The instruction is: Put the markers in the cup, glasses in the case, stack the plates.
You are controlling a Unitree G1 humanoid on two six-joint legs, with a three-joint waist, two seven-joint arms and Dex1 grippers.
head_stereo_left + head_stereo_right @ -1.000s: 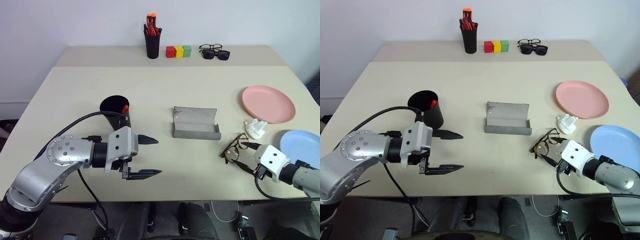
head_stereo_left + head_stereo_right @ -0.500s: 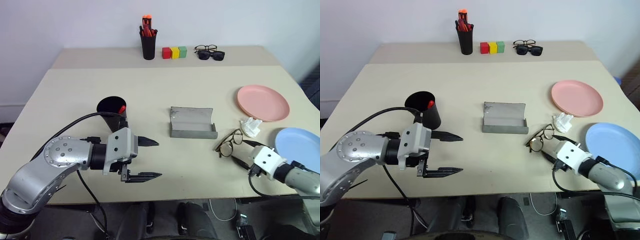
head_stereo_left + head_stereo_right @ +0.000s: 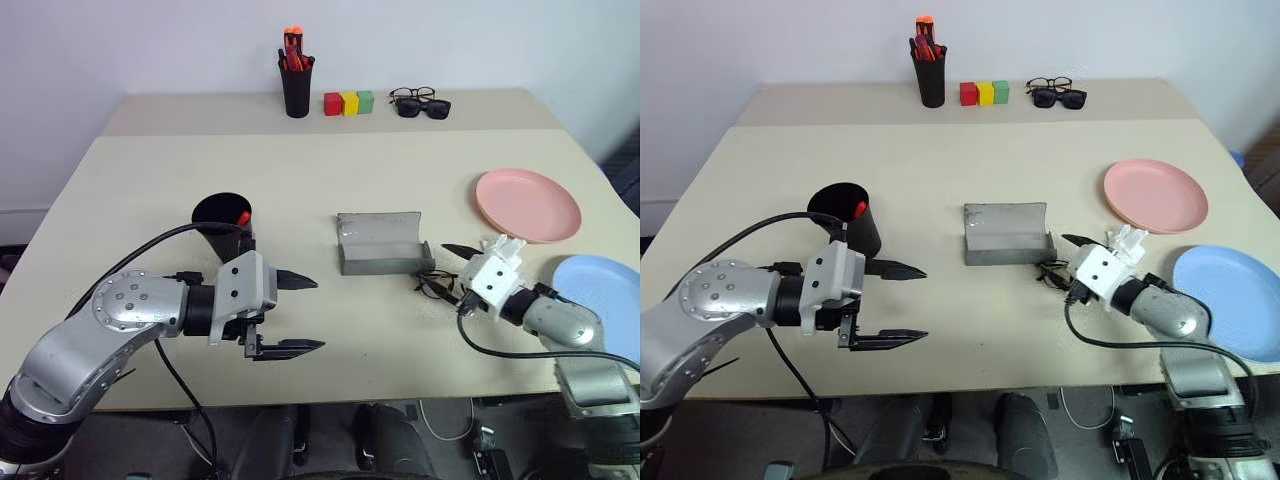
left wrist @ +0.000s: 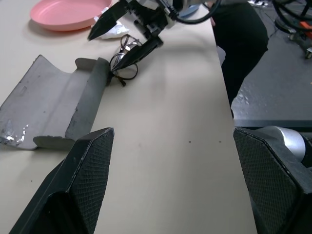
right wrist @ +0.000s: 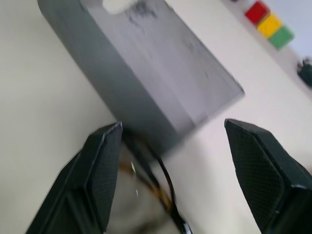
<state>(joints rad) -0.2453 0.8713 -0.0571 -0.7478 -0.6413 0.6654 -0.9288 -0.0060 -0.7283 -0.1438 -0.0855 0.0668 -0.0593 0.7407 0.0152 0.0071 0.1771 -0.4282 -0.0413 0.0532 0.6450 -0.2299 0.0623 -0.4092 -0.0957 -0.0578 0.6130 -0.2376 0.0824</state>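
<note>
Because the wire-rimmed glasses (image 3: 437,285) lay on the table (image 3: 330,180) right against the near corner of the open grey case (image 3: 383,243), the right gripper (image 3: 452,270) sat over them with its fingers spread, one on each side and gripping nothing, probably lined up to nudge or pick them toward the lining. While that side worked, the left gripper (image 3: 300,314) hung released and empty just in front of the black cup (image 3: 226,226), where a red-capped marker (image 3: 243,217) stood, presumably parked out of the way. The pink plate (image 3: 528,204) and blue plate (image 3: 610,290) lay apart, not yet stacked.
</note>
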